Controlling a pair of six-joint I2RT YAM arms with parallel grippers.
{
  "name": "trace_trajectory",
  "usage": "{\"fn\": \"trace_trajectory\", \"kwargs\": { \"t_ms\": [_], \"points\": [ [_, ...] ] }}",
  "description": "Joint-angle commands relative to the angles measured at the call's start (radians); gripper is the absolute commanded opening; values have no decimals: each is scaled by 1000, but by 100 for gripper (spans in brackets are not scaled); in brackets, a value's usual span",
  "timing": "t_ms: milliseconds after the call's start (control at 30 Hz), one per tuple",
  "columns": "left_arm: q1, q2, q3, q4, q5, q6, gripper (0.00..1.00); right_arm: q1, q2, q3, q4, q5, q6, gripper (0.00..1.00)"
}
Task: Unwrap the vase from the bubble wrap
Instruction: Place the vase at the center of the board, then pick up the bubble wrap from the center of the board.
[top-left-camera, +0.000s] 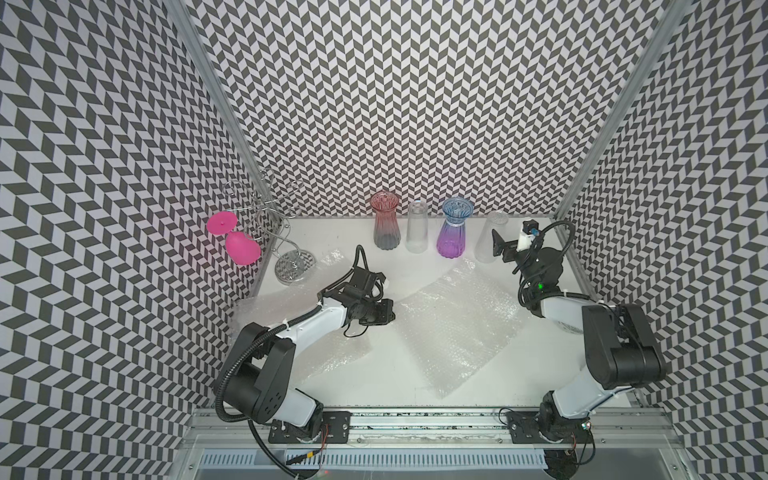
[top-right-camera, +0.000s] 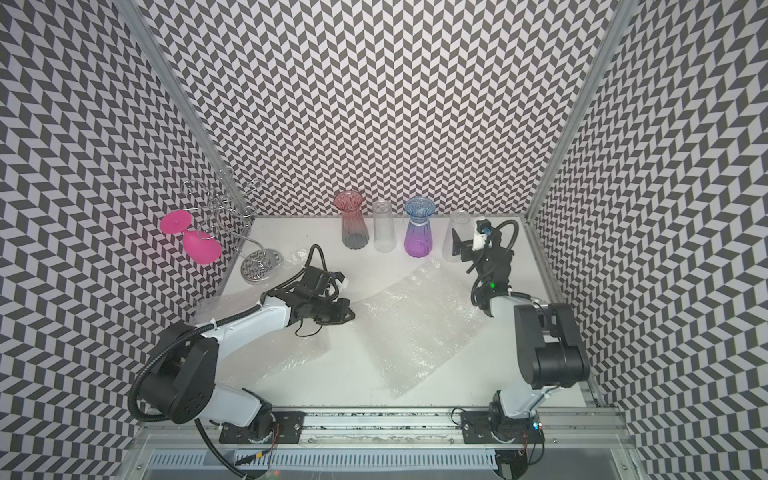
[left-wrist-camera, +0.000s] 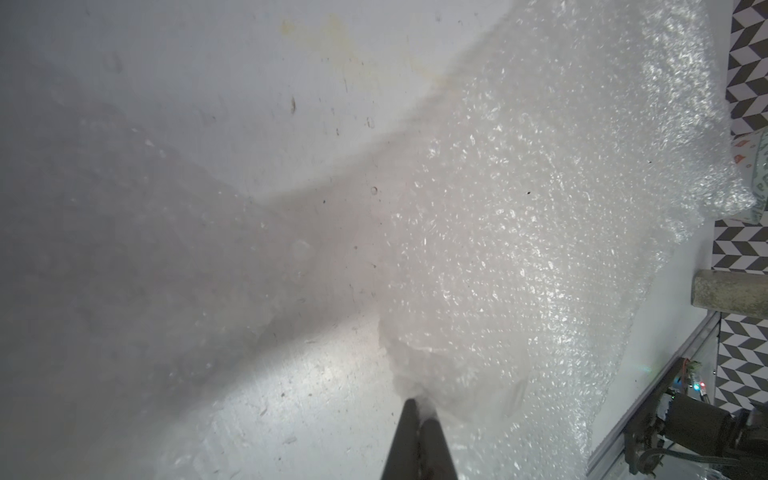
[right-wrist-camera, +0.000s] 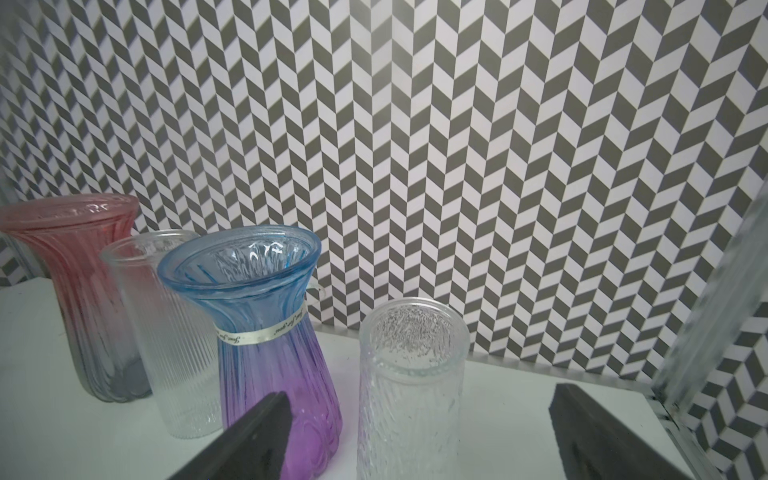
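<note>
a: where does it stand?
b: the bubble wrap (top-left-camera: 453, 328) lies spread across the middle of the desk (top-left-camera: 532, 374), with no vase inside it. the left gripper (left-wrist-camera: 419, 405) is clenched on one corner.
a: and the right gripper (right-wrist-camera: 419, 390)?
b: jaws wide apart, empty, facing the clear vase (top-left-camera: 484, 245) close by, near the back right corner.
a: the danger?
b: i think a careless swing could tip that glass into the blue-and-purple vase (top-left-camera: 453, 235) beside it. a hard tug on the sheet might sweep the back row.

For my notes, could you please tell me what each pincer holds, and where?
The left pincer pinches the bubble wrap at its edge; right pincer is open, holding nothing.
</note>
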Motion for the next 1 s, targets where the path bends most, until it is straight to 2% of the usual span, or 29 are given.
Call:
{"fn": "trace_trajectory", "kwargs": {
  "t_ms": [0, 167, 500, 600, 800, 967],
  "points": [
    [10, -45, 11, 23, -32, 24, 0, 55, -102, 31, -241, 75, -44, 99],
    [21, -91, -10, 58, -38, 28, 0, 171, -245, 81, -540, 169, -50, 99],
    [83, -180, -24, 75, -26, 93, 0, 441, -508, 199, -959, 264, -33, 99],
    [89, -195, 35, 1, -43, 115, 0, 465, -569, 200, -1011, 240, 14, 99],
    [108, -250, 169, -148, -139, 91, 0, 472, -658, 136, -997, 136, 97, 99],
    [150, -281, 285, -265, -201, 62, 0, 478, -664, 199, -1097, 46, 154, 99]
  ]
}}
